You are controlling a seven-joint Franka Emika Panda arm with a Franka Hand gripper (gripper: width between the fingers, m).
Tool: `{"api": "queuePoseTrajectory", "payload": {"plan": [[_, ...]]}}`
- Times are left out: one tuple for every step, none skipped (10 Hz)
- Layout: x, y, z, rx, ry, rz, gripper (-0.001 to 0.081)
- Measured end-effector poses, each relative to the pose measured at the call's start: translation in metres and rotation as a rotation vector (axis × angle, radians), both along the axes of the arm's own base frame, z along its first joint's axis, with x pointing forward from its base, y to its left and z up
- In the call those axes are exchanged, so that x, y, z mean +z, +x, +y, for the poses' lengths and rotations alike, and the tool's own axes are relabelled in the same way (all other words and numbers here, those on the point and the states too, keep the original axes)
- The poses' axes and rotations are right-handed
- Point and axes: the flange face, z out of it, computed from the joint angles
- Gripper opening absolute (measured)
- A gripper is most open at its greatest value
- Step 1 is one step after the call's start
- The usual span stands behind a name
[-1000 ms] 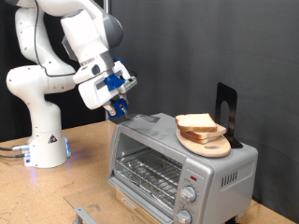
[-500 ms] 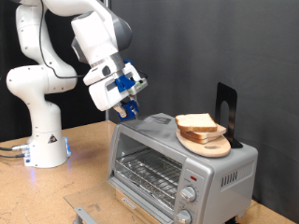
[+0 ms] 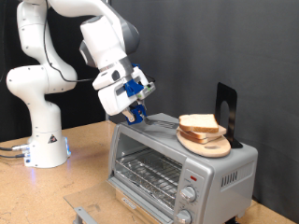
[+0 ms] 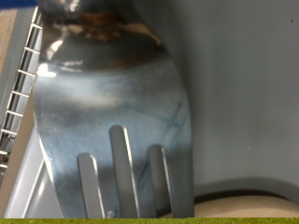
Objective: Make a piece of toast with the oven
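Bread slices [image 3: 198, 122] are stacked on a round wooden board [image 3: 210, 146] on top of the silver toaster oven [image 3: 220, 175]. I cannot tell which slice is the piece of toast. My gripper [image 3: 138, 112] is over the oven's top, on the exterior view's left side, and is shut on a metal fork [image 3: 162, 121]. The fork's tines point at the bread and are close to the stack. In the wrist view the fork [image 4: 112, 103] fills the frame, with a pale board edge [image 4: 245, 207] just past its tines. The oven's wire rack [image 3: 149, 170] shows at its front.
A black upright stand [image 3: 226, 105] is behind the board on the oven top. The arm's white base [image 3: 42, 140] stands on the wooden table at the exterior view's left. A grey metal piece [image 3: 84, 214] lies at the bottom edge.
My gripper has moved to the exterior view's right with the fork, from beside the oven's left corner to over its top, bringing the tines near the bread stack.
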Motion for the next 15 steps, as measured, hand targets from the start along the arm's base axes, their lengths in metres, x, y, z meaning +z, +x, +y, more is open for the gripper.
{"api": "queuePoseTrajectory", "payload": {"plan": [[-0.002, 0.000, 0.000, 0.004, -0.001, 0.004, 0.0491], [-0.003, 0.000, 0.001, 0.005, 0.003, 0.004, 0.0491], [-0.002, 0.000, 0.001, 0.007, 0.012, 0.000, 0.0491], [-0.001, 0.001, 0.002, 0.009, 0.023, -0.006, 0.0491], [0.000, 0.001, 0.002, 0.012, 0.036, -0.013, 0.0491], [0.001, 0.002, 0.001, 0.012, 0.045, -0.020, 0.0491], [0.002, 0.002, 0.000, 0.014, 0.048, -0.025, 0.0491], [0.003, 0.002, 0.000, 0.013, 0.049, -0.027, 0.0491], [0.004, 0.002, -0.001, 0.012, 0.050, -0.028, 0.0491], [0.004, 0.002, -0.002, 0.010, 0.051, -0.030, 0.0491], [0.005, 0.002, -0.003, 0.007, 0.053, -0.032, 0.0491], [0.006, 0.002, -0.003, 0.005, 0.056, -0.035, 0.0491], [0.008, 0.003, -0.004, 0.003, 0.058, -0.038, 0.0491], [0.010, 0.003, -0.004, 0.002, 0.060, -0.042, 0.0491], [0.011, 0.004, -0.004, 0.001, 0.060, -0.047, 0.0491]]}}
